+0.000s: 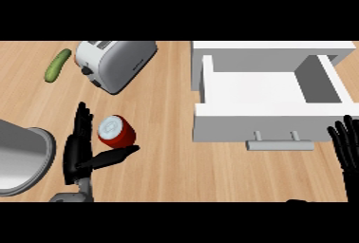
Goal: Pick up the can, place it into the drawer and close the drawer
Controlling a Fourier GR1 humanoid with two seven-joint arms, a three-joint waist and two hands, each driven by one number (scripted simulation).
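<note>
The red can (117, 131) stands upright on the wooden counter (175, 161), with its silver top facing up. The left hand (79, 149) is right beside it. Its fingers (83, 121) are straight and point up along the can's left side, and its thumb (116, 155) sticks out in front of the can. The hand is not wrapped around the can.

The white drawer (270, 97) is pulled open on the right side. Its grey handle (279, 144) faces the robot. The can is well apart from it, off to the left.

The right hand (346, 142) shows at the right edge, near the drawer's front corner, with its fingers straight and pointing up.

A silver toaster (116, 61) and a green cucumber (58, 65) sit at the back left. A grey metal pot (24, 159) shows at the left edge.
</note>
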